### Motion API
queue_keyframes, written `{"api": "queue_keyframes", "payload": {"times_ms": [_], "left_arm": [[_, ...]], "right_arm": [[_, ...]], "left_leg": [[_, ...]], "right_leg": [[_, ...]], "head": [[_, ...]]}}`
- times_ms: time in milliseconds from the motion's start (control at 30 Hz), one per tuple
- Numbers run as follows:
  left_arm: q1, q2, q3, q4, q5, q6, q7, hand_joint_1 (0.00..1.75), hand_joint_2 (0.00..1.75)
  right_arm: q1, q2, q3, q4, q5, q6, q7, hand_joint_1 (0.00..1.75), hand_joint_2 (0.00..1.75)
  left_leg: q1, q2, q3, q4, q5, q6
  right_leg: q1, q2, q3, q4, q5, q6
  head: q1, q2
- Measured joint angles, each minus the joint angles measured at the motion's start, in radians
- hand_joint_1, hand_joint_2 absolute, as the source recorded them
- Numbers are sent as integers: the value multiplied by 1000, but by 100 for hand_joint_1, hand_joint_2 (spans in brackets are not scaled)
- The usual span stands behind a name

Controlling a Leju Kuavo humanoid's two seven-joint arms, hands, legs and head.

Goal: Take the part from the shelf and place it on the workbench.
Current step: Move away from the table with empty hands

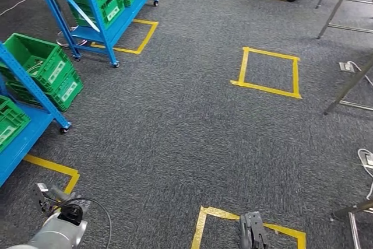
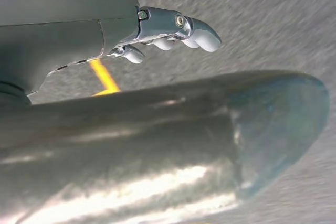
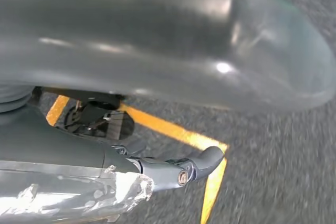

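The head view looks down on grey carpet; blue shelves with green bins stand at nine to ten o'clock, a second blue rack with green bins at eleven o'clock; which bin holds the part cannot be told. Yellow tape squares mark the floor at one o'clock and six o'clock; metal frame legs stand at three o'clock. The left hand, seen in the left wrist view, hangs over the carpet with fingers extended and apart, holding nothing; the right hand, in the right wrist view, hangs above a yellow tape corner, its fingers stretched out, empty; its dark tip shows at six o'clock in the head view.
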Motion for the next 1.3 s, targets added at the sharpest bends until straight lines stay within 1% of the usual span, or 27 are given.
{"api": "queue_keyframes", "payload": {"times_ms": [33,67,100,133,200,267,333,367,400,467,500,533,567,600,667,700,767,800,867,933,1000,1067,1100,1133,1200,1267,1300], "left_arm": [[-3,1,0,-1,8,9,-16,0,0],[-5,3,0,-2,19,16,-36,0,0],[-6,5,1,-5,33,21,-59,0,0],[-9,8,2,-8,47,23,-82,0,0],[-22,16,4,-15,72,26,-122,0,0],[-43,30,6,-21,85,30,-144,0,0],[-59,49,7,-24,92,36,-151,0,0],[-64,58,7,-25,97,39,-152,0,0],[-66,65,7,-26,99,38,-155,0,0],[-24,62,0,-28,85,-20,-203,0,0],[32,56,-8,-29,69,-84,-263,0,0],[106,46,-17,-29,52,-154,-333,0,0],[187,39,-24,-27,38,-215,-398,0,0],[261,31,-28,-24,28,-251,-442,0,0],[357,16,-32,-19,9,-277,-461,0,0],[377,10,-34,-19,-1,-280,-454,0,0],[384,5,-38,-18,-18,-273,-432,0,0],[386,3,-41,-18,-25,-268,-422,0,0],[396,1,-45,-18,-32,-259,-410,0,0],[406,-1,-48,-18,-39,-254,-405,0,0],[406,-2,-49,-18,-44,-253,-405,0,0],[408,-4,-50,-18,-47,-253,-405,0,0],[411,-6,-50,-18,-48,-253,-405,0,0],[414,-7,-50,-18,-50,-253,-405,0,0],[417,-10,-50,-18,-54,-253,-405,0,0],[417,-12,-50,-18,-58,-246,-406,0,0],[416,-12,-50,-18,-60,-242,-407,0,0]], "right_arm": [[0,1,4,0,-3,-2,2,0,0],[0,1,8,1,-7,-3,2,0,0],[-1,2,12,1,-12,-3,-1,0,0],[-3,2,14,1,-17,-2,-5,0,0],[-8,3,19,1,-25,2,-17,0,0],[-14,5,28,1,-29,6,-26,0,0],[-20,7,37,1,-33,10,-35,0,0],[-23,8,40,1,-36,11,-39,0,0],[-27,9,44,1,-45,11,-47,0,0],[-24,10,38,-1,-107,-4,-90,0,0],[-14,10,26,-6,-163,-10,-125,0,0],[3,10,11,-14,-223,-11,-159,0,0],[25,10,-2,-24,-277,-5,-183,0,0],[50,8,-10,-35,-318,2,-194,0,0],[89,4,-13,-53,-376,7,-197,0,0],[98,1,-10,-58,-400,5,-197,0,0],[101,-1,-1,-64,-427,-4,-197,0,0],[99,-2,6,-65,-433,-12,-197,0,0],[95,-3,18,-66,-437,-27,-197,0,0],[95,-4,27,-66,-442,-35,-197,0,0],[100,-7,32,-66,-447,-36,-197,0,0],[108,-10,33,-66,-450,-37,-197,0,0],[112,-11,33,-66,-450,-37,-197,0,0],[115,-11,33,-66,-451,-37,-197,0,0],[120,-13,33,-65,-451,-38,-197,0,0],[121,-16,33,-64,-450,-40,-197,0,0],[121,-16,33,-63,-450,-41,-197,0,0]], "left_leg": [[0,-15,0,0,1,1],[0,-30,-1,1,1,1],[0,-45,0,1,1,0],[1,-61,0,2,2,-1],[3,-90,-2,6,3,-8],[6,-114,-12,8,9,-21],[11,-134,-21,3,19,-36],[12,-130,-24,4,19,-42],[11,-109,-32,15,10,-46],[7,-47,-68,95,-38,-54],[6,-24,-95,161,-73,-58],[7,-16,-121,224,-101,-60],[8,-13,-137,268,-117,-60],[8,-12,-139,276,-114,-59],[6,8,-91,180,-64,-54],[2,35,-55,109,-42,-50],[-5,71,-3,16,-28,-39],[-6,70,7,-1,-34,-32],[-2,40,20,-9,-36,-16],[3,16,39,-12,-34,-1],[5,-8,51,-12,-39,8],[5,-37,61,-11,-49,10],[5,-51,69,-11,-55,8],[6,-66,80,-11,-63,6],[8,-93,103,-11,-81,-1],[9,-114,115,-10,-96,-11],[10,-121,115,-10,-99,-15]], "right_leg": [[-1,9,-33,61,-19,1],[-1,14,-53,94,-20,1],[-1,16,-55,85,-1,0],[-3,22,-36,35,35,-1],[-10,61,26,-108,104,-2],[-14,93,61,-185,126,-7],[-10,85,64,-191,127,-19],[-10,75,63,-194,131,-26],[-9,64,63,-198,135,-34],[-9,42,65,-204,138,-45],[-8,35,66,-205,136,-49],[-9,29,68,-206,133,-51],[-10,24,72,-206,128,-52],[-10,16,75,-205,122,-51],[-6,-14,82,-205,111,-46],[-1,-34,86,-205,105,-42],[5,-73,94,-210,89,-30],[6,-88,106,-210,87,-22],[2,-99,131,-210,84,-5],[-5,-56,129,-175,61,7],[-10,-2,65,-62,10,13],[-11,13,-14,46,-30,19],[-11,15,-33,54,-29,21],[-12,17,-34,28,-11,21],[-16,42,0,-96,79,23],[-16,70,29,-188,147,12],[-14,74,34,-202,160,4]], "head": [[0,0],[0,0],[0,0],[0,0],[0,0],[0,0],[-1,0],[-1,0],[-4,0],[-8,0],[-12,0],[-15,0],[-21,0],[-26,0],[-30,0],[-30,0],[-28,0],[-27,0],[-25,0],[-22,0],[-16,0],[-14,0],[-14,0],[-14,0],[-13,0],[-13,0],[-13,0]]}}
